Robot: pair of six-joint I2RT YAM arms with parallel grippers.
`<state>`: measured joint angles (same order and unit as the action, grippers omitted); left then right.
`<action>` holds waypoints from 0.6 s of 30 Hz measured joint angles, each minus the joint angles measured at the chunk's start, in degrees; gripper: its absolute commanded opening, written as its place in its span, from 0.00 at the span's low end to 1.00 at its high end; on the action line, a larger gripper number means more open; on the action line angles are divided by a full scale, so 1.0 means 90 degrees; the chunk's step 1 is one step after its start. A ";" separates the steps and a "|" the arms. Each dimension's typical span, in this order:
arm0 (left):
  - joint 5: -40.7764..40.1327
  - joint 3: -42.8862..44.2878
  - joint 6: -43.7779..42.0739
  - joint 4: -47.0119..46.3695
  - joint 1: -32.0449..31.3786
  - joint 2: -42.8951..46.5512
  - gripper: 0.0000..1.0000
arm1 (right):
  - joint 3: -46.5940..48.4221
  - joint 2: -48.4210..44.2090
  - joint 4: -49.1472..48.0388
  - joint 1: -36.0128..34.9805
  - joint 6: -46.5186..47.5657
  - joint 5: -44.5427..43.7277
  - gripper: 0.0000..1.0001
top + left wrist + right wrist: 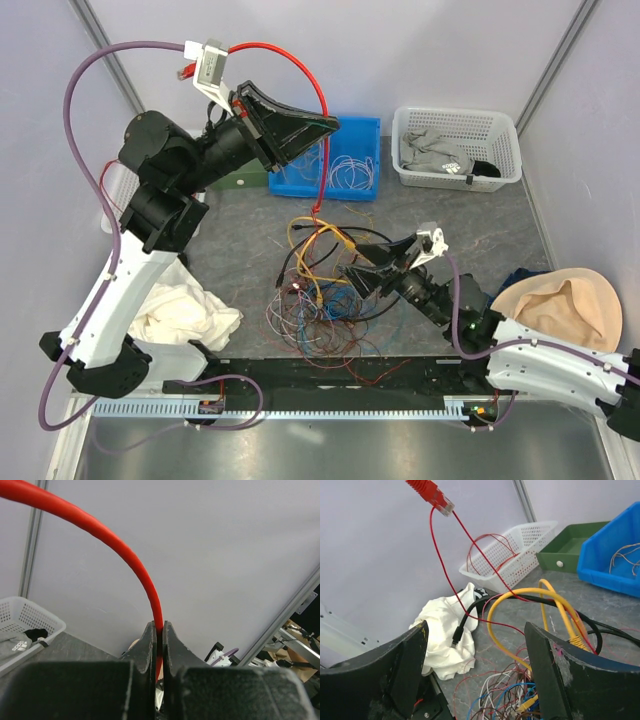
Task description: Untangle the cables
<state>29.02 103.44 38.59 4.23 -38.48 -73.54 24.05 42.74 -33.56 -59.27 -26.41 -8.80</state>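
A tangle of thin cables (318, 290) in red, yellow, blue, white and black lies on the grey table's middle. My left gripper (328, 122) is raised above the table's back and shut on a thick red cable (300, 58). That cable arcs up to a red plug (185, 72) and hangs down into the tangle. In the left wrist view the red cable (125, 550) is pinched between the closed jaws of the gripper (159, 626). My right gripper (352, 272) is open and well above the tangle. Its wrist view (476, 630) shows a yellow cable (520, 592), a black plug cable (462, 622) and the red plug (430, 494).
A blue bin (350, 160) holding thin wires and a green tray (240, 180) stand at the back. A white basket (455, 150) with clothes is back right. A white cloth (185, 310) lies left, a tan cloth (560, 305) right. Another white basket (510, 555) holds red wire.
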 measured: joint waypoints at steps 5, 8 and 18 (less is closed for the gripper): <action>0.0007 -0.0022 0.0010 -0.0007 0.0005 -0.0080 0.02 | 0.0517 0.0860 -0.0029 0.0000 0.0233 0.0005 0.85; 0.0007 -0.0051 0.0012 -0.0012 0.0005 -0.0104 0.02 | 0.0935 0.1489 -0.0119 0.0000 0.0328 0.0039 0.84; 0.0007 -0.0316 0.0012 -0.0063 0.0005 -0.0104 0.02 | 0.2016 0.2676 -0.0544 0.0000 0.0573 0.0044 0.57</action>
<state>29.08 100.60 38.70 3.66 -38.44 -74.48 42.19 66.83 -38.46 -59.27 -21.26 -8.40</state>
